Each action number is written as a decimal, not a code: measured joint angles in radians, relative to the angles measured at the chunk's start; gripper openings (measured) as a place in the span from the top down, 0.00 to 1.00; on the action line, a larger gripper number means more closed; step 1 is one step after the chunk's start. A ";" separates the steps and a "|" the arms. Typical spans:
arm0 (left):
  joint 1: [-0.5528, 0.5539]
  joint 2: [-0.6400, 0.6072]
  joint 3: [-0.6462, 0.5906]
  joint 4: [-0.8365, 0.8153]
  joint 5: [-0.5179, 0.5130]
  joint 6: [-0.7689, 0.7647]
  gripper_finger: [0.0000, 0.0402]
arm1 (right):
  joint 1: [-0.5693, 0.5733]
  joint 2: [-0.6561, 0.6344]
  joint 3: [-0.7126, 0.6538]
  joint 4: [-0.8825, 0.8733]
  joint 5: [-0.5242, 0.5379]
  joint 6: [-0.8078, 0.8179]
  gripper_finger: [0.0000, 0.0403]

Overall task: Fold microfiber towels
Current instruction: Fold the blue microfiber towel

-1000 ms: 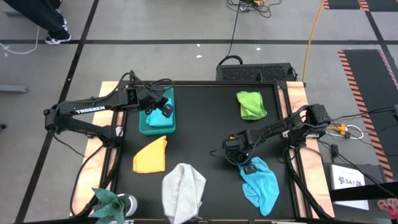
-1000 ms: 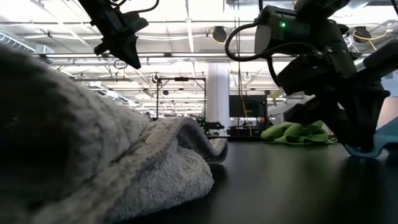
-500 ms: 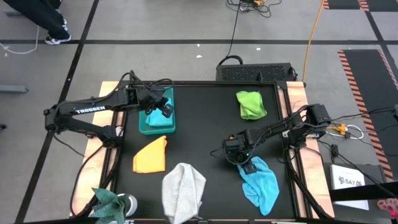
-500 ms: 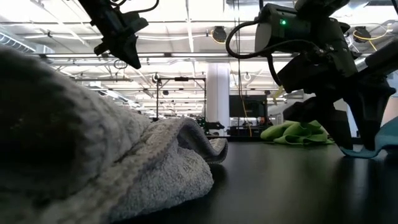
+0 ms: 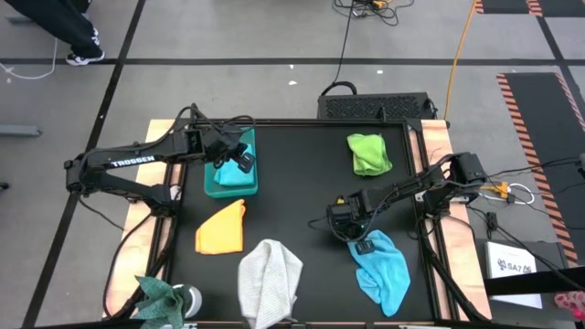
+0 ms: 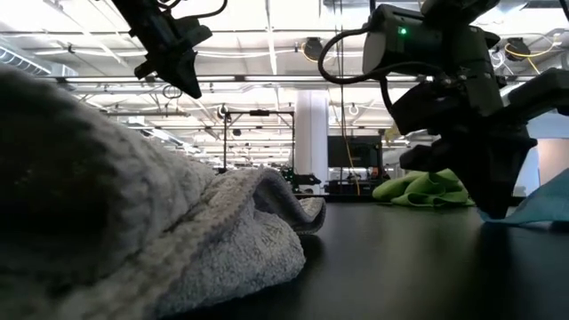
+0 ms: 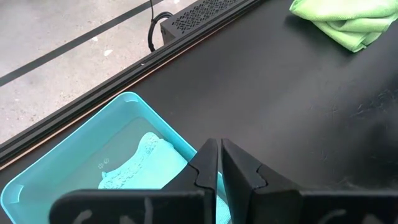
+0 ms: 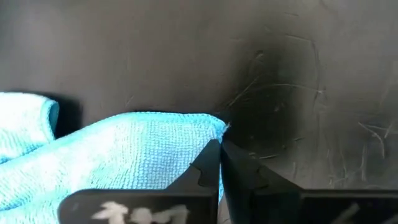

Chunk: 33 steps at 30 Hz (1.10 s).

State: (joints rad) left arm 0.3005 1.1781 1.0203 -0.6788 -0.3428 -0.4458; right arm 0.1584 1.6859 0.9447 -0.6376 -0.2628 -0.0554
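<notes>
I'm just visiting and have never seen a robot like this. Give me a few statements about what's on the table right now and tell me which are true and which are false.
1. The right claw is shut on a corner of the light blue towel. True.
2. The lime green towel lies inside the teal bin. False: it lies on the black table, far from the bin.
3. The left claw hangs over the teal bin. True.
4. The left claw holds the orange-yellow towel. False: that towel lies on the table, and the claw is shut on nothing.
5. The light grey towel lies between the orange-yellow and light blue towels. True.
</notes>
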 joint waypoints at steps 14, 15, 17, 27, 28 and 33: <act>0.000 0.000 0.000 0.001 0.001 -0.060 0.94 | -0.207 -0.135 0.085 0.048 0.352 -0.015 1.00; 0.000 0.000 0.000 0.002 0.001 -0.067 0.94 | -0.228 -0.148 0.088 0.050 0.374 -0.017 1.00; -0.001 0.000 0.000 0.002 0.003 -0.095 0.94 | -0.267 -0.171 0.089 0.052 0.405 -0.030 1.00; -0.091 0.086 -0.072 0.181 0.142 -0.204 0.94 | -0.430 -0.209 0.090 0.090 0.450 -0.116 1.00; -0.109 0.114 -0.089 0.263 0.171 -0.221 0.94 | -0.442 -0.209 0.090 0.098 0.450 -0.120 1.00; -0.200 0.283 -0.136 0.579 0.303 -0.307 0.94 | -0.490 -0.208 0.090 0.099 0.451 -0.157 1.00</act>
State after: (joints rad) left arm 0.1003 1.4608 0.8844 -0.0997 -0.0395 -0.7527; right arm -0.3318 1.4780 1.0351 -0.5390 0.1879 -0.2125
